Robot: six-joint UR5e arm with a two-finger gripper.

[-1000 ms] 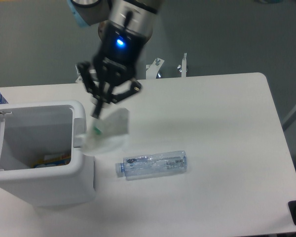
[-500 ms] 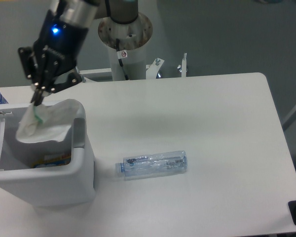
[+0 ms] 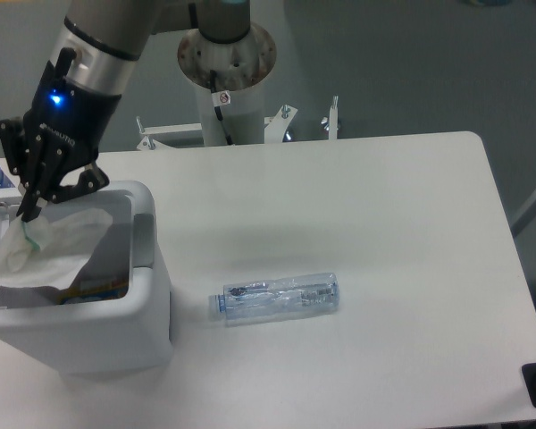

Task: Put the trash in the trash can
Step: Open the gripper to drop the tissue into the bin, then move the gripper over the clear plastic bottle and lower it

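Scrap held over the bin.
We saw the gripper (image 3: 29,207) clamped on the white scrap (image 3: 41,252), which hung inside the bin (image 3: 147,308); the bottle (image 3: 280,298) lay on the tabletop (image 3: 384,223) beside it.

White scrap (image 3: 37,253) hangs over bin (image 3: 147,304) — bottle (image 3: 279,297) lies flat.

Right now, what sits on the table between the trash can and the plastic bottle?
Nothing: in the camera view only a bare strip of white table separates the trash can from the plastic bottle.
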